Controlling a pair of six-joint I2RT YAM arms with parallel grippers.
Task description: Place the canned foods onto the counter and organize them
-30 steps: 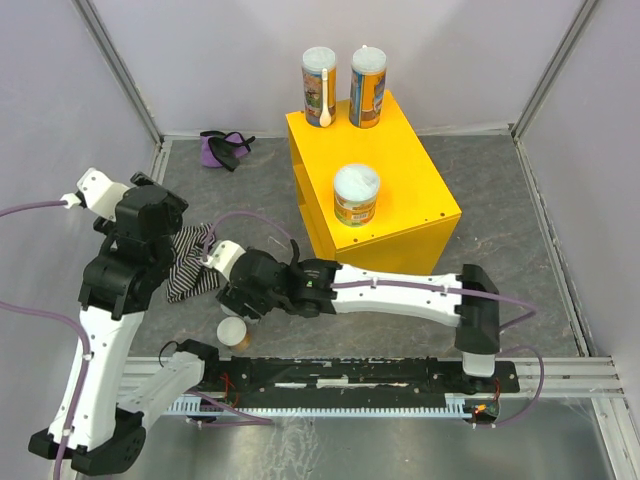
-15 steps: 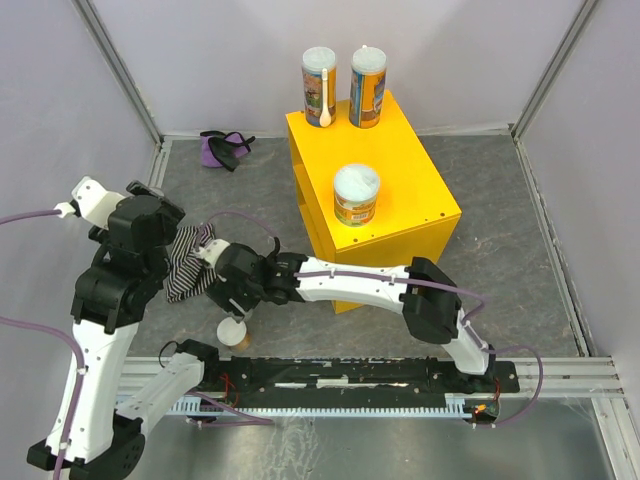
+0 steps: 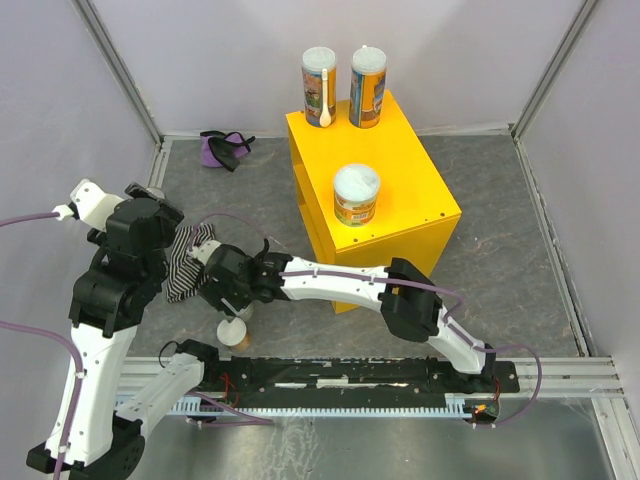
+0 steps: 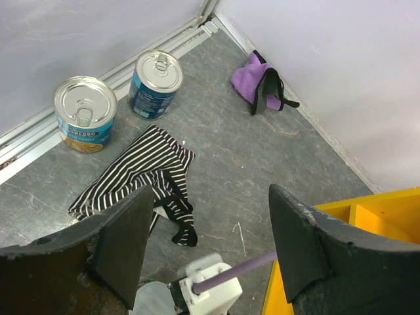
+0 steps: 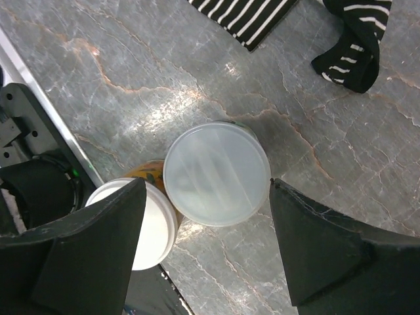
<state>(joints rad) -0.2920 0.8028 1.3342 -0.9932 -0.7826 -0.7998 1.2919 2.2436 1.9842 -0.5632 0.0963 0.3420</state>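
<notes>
Grey floor [image 3: 500, 200] carries the counter [image 3: 420, 190], with three cans [image 3: 356, 195] on top. Right gripper [image 5: 207, 197], jaws spread, hangs over a clear-lidded tub [image 5: 216, 172] that touches a white-lidded tub [image 5: 141, 226]. Left gripper [image 4: 210, 216], jaws spread and empty, hangs above the striped cloth [image 4: 141, 174]. Two tins [image 4: 84, 113] stand beyond it.

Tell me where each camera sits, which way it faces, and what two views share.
Top external: above and behind the bases, looking down on the table; the left arm, right arm and counter show.
Left wrist: on the left arm, angled down at two tins, past the open left gripper.
Right wrist: facing straight down on a clear-lidded tub, the open right gripper straddling it.
Shared: the striped cloth appears in top external and left wrist.
</notes>
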